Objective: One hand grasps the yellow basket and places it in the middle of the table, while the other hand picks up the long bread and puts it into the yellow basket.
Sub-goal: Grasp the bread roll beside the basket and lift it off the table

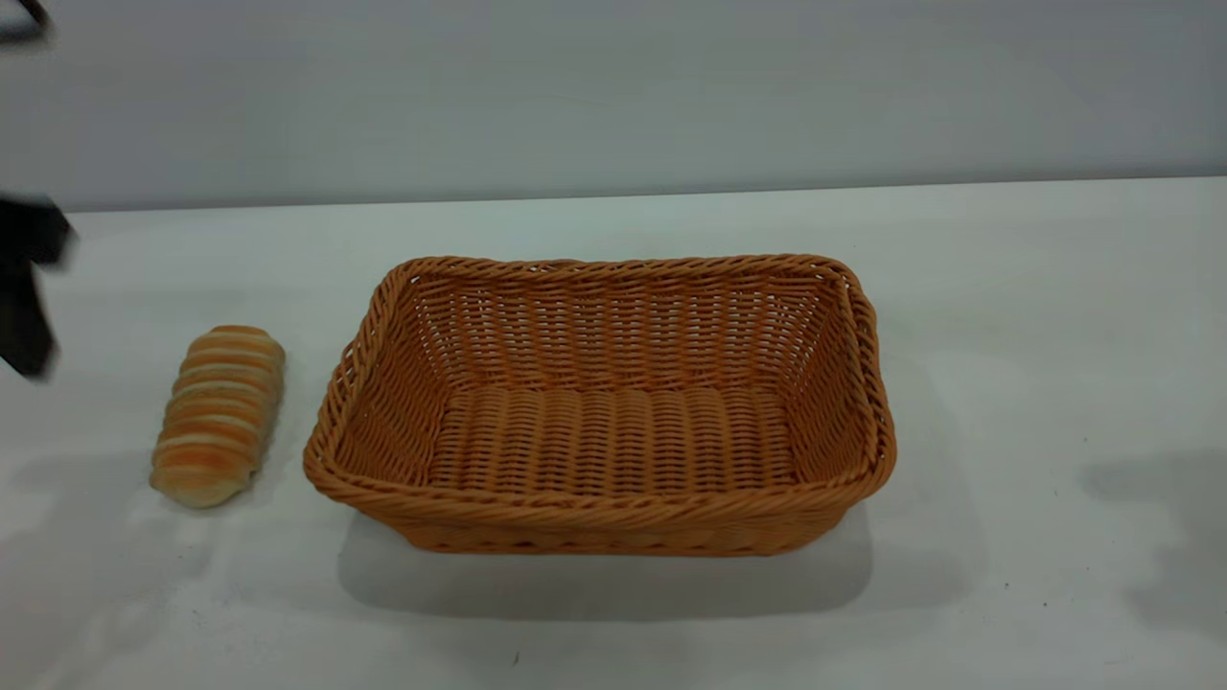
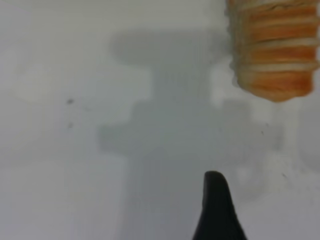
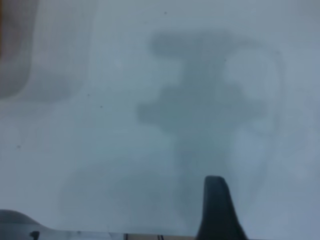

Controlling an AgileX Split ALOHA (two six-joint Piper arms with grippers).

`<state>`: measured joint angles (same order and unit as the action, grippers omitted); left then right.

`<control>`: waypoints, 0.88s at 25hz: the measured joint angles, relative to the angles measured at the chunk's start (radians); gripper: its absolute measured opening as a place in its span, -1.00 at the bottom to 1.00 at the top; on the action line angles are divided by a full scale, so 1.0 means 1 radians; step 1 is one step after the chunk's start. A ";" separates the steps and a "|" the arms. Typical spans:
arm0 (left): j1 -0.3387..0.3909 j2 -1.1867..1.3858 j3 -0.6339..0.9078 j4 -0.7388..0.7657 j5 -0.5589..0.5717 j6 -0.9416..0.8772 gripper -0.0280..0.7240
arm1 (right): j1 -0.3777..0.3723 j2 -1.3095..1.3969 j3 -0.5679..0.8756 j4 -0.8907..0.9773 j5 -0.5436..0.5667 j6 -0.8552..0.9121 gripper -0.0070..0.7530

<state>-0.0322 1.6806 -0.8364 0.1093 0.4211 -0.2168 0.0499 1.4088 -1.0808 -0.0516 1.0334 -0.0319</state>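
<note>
The yellow basket [image 1: 613, 402] stands empty on the white table [image 1: 1007, 316], about in the middle. The long bread [image 1: 219, 414] lies on the table just left of the basket and apart from it. It also shows in the left wrist view [image 2: 274, 47]. My left gripper [image 1: 27, 287] hangs at the far left edge, above and left of the bread and not touching it. A dark part of it shows in the left wrist view [image 2: 216, 210]. My right gripper [image 3: 216, 210] is over bare table and is out of the exterior view.
A grey wall runs behind the table's far edge. The right arm's shadow [image 1: 1160, 498] falls on the table right of the basket. A few small dark specks mark the tabletop near the front.
</note>
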 joint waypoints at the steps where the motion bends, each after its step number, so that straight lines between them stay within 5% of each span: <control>1: 0.000 0.044 0.000 -0.003 -0.033 0.011 0.56 | 0.000 0.000 0.000 0.003 -0.001 0.000 0.43; 11: 0.000 0.313 -0.009 -0.008 -0.388 0.040 0.42 | 0.000 0.000 0.001 0.006 -0.001 0.000 0.43; 22: -0.051 0.460 -0.098 0.091 -0.497 0.042 0.40 | 0.000 0.000 0.001 0.021 -0.009 0.001 0.43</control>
<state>-0.0835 2.1407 -0.9346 0.1999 -0.0762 -0.1746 0.0498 1.4088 -1.0797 -0.0306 1.0242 -0.0311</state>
